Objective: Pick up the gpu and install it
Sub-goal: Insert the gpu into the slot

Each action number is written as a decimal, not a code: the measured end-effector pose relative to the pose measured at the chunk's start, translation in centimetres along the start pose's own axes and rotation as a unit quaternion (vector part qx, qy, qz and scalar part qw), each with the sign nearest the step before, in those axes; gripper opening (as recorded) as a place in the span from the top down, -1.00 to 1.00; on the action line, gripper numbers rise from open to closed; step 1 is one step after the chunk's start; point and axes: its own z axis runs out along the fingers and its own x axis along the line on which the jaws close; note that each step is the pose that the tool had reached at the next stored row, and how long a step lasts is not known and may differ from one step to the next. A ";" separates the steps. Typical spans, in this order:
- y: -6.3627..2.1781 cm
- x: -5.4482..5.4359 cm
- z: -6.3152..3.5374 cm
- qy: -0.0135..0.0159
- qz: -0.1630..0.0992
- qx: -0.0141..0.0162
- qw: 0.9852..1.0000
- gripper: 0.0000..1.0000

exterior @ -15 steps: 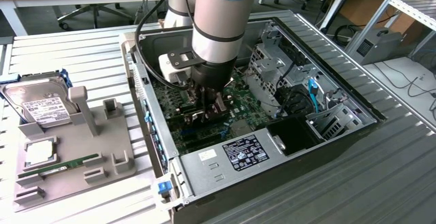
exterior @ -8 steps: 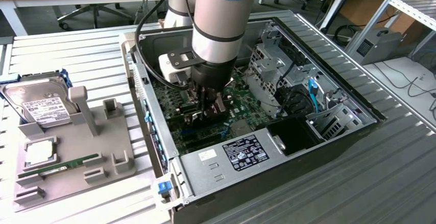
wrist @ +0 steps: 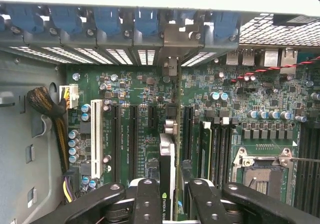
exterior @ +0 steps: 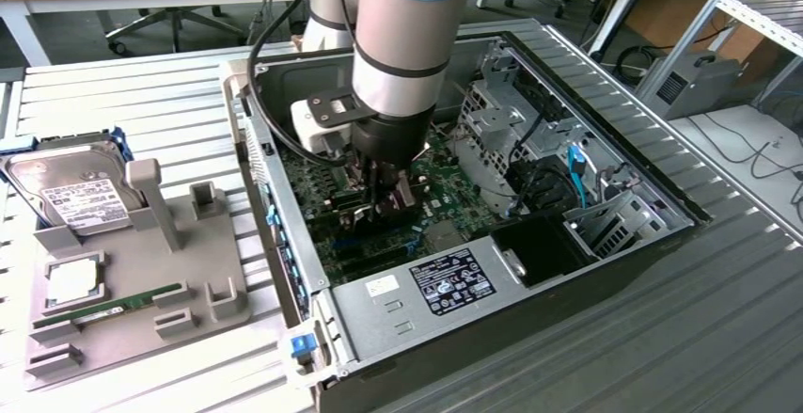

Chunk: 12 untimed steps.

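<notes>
Nearest in the exterior view, on the worktop (exterior: 702, 338): open computer case (exterior: 376, 375) lying on its side, label plate toward the camera. To the exterior view's left, a grey parts tray (exterior: 220, 253) carrying a green RAM stick (exterior: 107, 308) near and a silver hard drive (exterior: 75, 197) far.

Inside the case: hand (exterior: 383, 204) lowered over the motherboard (exterior: 452, 197), closed on the gpu (wrist: 167, 176), which stands on edge between the fingers (wrist: 145, 201). In the wrist view, card held upright, its long edge in line with a black expansion slot (wrist: 172, 114) running toward the rear wall. Whether the connector edge touches the slot yet: cannot tell.

Farther along, rear bracket openings (wrist: 145, 56) with blue retention clips (wrist: 145, 21); pale bracket end of the card pointing toward that wall.

Judged step: seating the card. For good work: keep card vertical, keep edge parallel to the slot, guide bracket into its opening at the rear wall, press straight down with even force along the length. Risk as judged: tilt or sideways offset landing the edge on neighbouring components beside the slot.
</notes>
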 end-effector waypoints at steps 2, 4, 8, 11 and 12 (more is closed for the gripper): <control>0.02 0.0 0.00 0.000 0.000 0.000 1.000 0.47; 0.04 0.0 0.00 0.000 0.000 0.000 1.000 0.47; 0.26 0.1 0.11 0.000 -0.001 0.000 1.000 0.47; 0.57 0.1 0.26 0.000 -0.001 0.000 1.000 0.47; 0.57 0.1 0.36 0.000 -0.001 0.000 1.000 0.47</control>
